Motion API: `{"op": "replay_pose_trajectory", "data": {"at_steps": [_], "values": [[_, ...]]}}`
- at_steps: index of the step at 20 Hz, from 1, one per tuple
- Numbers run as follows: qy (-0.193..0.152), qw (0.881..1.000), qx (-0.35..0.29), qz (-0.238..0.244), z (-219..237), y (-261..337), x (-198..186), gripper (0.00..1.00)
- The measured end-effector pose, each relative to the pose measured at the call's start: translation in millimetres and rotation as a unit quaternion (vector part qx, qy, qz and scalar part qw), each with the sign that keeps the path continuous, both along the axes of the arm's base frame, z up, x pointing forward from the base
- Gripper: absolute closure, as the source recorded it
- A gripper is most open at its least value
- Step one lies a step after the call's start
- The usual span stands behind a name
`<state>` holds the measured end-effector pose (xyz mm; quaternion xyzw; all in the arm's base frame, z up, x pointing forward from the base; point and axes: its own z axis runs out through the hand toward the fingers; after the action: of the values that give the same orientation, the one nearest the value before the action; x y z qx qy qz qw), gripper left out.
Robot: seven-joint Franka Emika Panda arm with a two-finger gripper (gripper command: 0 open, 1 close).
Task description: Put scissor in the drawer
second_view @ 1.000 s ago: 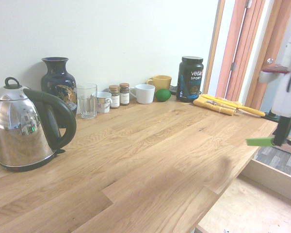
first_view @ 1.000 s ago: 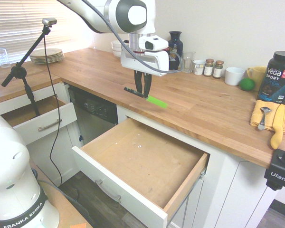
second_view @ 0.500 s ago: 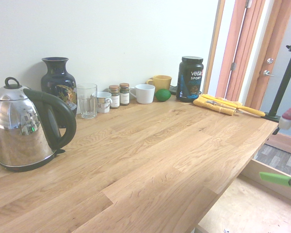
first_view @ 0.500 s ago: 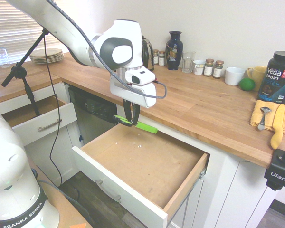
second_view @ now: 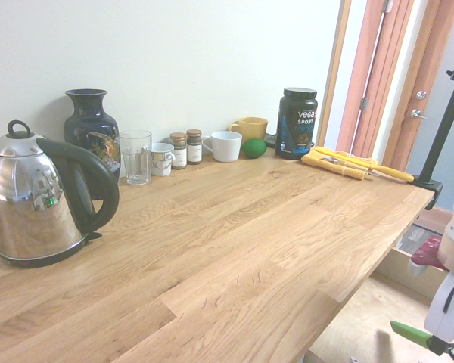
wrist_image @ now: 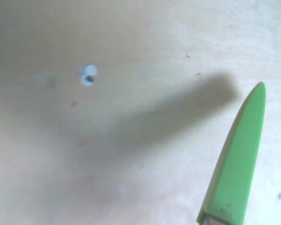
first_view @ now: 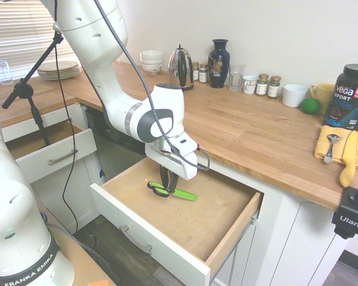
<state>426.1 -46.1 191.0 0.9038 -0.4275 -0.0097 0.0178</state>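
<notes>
From where I stand, the robot's two-finger gripper with black fingers (first_view: pixel 169 186) is down inside the large open drawer with a white front and bare wooden bottom (first_view: pixel 212 211). Its fingers are closed on the small scissors with green-and-black loop handles and a lime-green blade cover (first_view: pixel 183 194). They pinch the scissors around where the handles meet the cover, so the loops stick out on one side of the gripper and the covered blade on the other. The wrist view shows a blurred dark shadow on the wood near the cover, so I take the scissors to be a little above the drawer bottom; how high, I can't tell.

They look light and stiff to me, hardly fragile. The smooth plastic cover may be slippery, and it might slide off if pulled on by itself. I'd keep hold just where the fingers are, by the handle end of the cover, near what ought to be the balance point; a grip out at the tip would let the loops swing down.

The carrying looks all but done, I'd say. What remains is a gentle lowering beneath the gripper, then letting go, with care that a loop doesn't catch on a finger.
</notes>
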Motion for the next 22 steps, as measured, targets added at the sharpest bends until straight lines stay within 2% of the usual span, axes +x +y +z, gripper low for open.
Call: {"op": "replay_pose_trajectory", "data": {"at_steps": [6, 7, 22], "values": [[0.005, 1.000, 0.000, -0.005, -22, -5, 23, 1.00], [0.007, 1.000, 0.000, -0.005, -25, -4, 24, 0.00], [0.001, 1.000, 0.001, -0.006, -26, -1, 34, 0.00]]}}
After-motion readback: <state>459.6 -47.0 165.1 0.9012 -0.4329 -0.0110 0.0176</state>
